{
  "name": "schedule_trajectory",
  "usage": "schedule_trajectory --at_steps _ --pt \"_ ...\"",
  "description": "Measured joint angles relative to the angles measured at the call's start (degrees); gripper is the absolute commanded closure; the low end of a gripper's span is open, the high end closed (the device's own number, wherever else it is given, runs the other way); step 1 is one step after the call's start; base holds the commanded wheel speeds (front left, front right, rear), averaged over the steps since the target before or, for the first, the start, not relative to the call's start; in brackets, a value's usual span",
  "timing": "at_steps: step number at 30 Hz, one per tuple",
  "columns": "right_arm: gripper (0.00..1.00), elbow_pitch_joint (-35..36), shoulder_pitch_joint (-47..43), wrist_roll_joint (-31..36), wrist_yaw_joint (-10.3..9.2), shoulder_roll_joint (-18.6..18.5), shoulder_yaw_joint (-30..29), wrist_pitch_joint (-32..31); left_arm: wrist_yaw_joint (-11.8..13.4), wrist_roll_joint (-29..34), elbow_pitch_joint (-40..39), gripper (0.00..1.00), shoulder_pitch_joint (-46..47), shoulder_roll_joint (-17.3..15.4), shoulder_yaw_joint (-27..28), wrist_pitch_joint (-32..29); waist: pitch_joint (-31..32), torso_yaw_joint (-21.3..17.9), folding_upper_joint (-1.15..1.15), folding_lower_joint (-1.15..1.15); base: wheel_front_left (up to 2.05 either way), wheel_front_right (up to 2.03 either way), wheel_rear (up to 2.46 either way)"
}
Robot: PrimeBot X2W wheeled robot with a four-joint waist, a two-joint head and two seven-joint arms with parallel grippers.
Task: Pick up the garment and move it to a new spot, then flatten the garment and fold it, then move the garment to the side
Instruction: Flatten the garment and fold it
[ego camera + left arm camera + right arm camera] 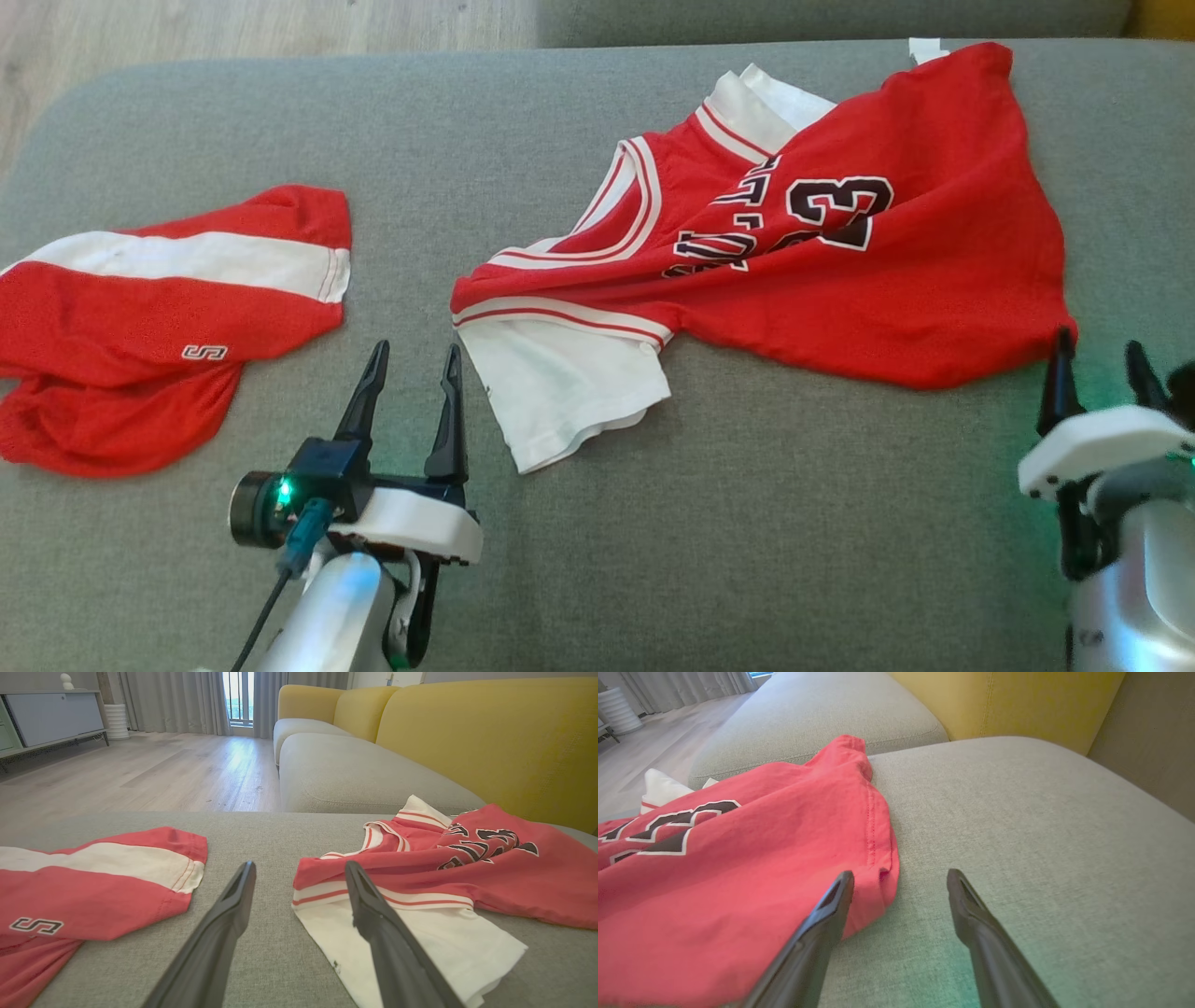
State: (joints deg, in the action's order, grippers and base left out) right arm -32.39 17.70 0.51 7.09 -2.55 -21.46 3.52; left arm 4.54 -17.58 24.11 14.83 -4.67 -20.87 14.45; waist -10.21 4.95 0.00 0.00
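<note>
Subject: one red jersey [887, 280], marked in black lettering with the number 23. It is found spread out but creased across the right half of a grey cushion [653, 560], print side up. Its white sleeve [560, 383] is turned toward the robot at the left end of the jersey, and the red hem lies at the right end.

A second garment [159, 317], red with a white band, is noted on the left part of the same cushion, bunched up and well apart from the jersey.

The left gripper [415, 350] is located over bare cushion between the two garments, just beside the white sleeve. Its fingers are spread apart and nothing is held between them. In the left wrist view the gripper [300, 868] is pointed at the gap between the second garment [93, 891] and the jersey [514, 882]; one finger is seen in front of the sleeve, but contact cannot be confirmed.

The right gripper [1098, 343] is located at the jersey's lower right hem corner. Its fingers are likewise apart and empty. In the right wrist view the gripper [900, 875] has one finger over the hem edge of the jersey [738, 868] and the other over bare cushion; whether the cloth is touched cannot be told.

A yellow backrest [490, 742] and a wooden floor [140, 770] are recorded beyond the cushion.
</note>
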Motion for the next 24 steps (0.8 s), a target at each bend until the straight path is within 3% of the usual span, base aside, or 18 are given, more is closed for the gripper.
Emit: schedule_trajectory --at_steps 8,16,17,18,19,24 --pt "0.00 -10.2 5.9 0.4 0.00 0.0 -1.5 -2.5 -0.6 0.5 -0.2 0.00 0.1 0.5 0.3 0.0 -1.5 0.7 0.00 0.00 0.00 0.00 0.00" --pt "0.00 -18.3 12.3 1.5 0.00 -0.3 -1.6 -0.7 -1.0 0.9 0.0 0.00 0.2 0.5 0.8 0.0 -2.4 1.0 0.00 0.00 0.00 0.00 0.00" --pt "0.26 -19.2 12.7 1.6 -0.01 -0.4 -1.3 -0.1 -1.0 1.1 0.1 0.00 0.2 0.6 0.8 0.0 -2.4 0.9 0.00 0.00 0.00 0.00 0.00" --pt "0.96 -19.9 12.9 1.6 0.00 -0.4 -0.9 0.7 -1.0 1.1 0.2 0.00 0.2 0.6 0.9 0.0 -2.3 0.8 0.00 0.00 0.00 0.00 0.00" --pt "1.00 -20.4 12.9 2.0 0.00 -0.3 -0.5 1.5 -1.0 1.1 0.4 0.00 0.2 0.6 1.0 0.0 -2.1 0.6 0.00 0.01 0.00 0.00 0.00" --pt "1.00 -21.0 12.9 5.0 0.00 -0.2 0.8 5.2 -1.1 1.1 0.8 0.00 0.1 0.9 1.7 0.0 -0.9 -0.7 0.00 0.01 0.00 0.00 0.00"
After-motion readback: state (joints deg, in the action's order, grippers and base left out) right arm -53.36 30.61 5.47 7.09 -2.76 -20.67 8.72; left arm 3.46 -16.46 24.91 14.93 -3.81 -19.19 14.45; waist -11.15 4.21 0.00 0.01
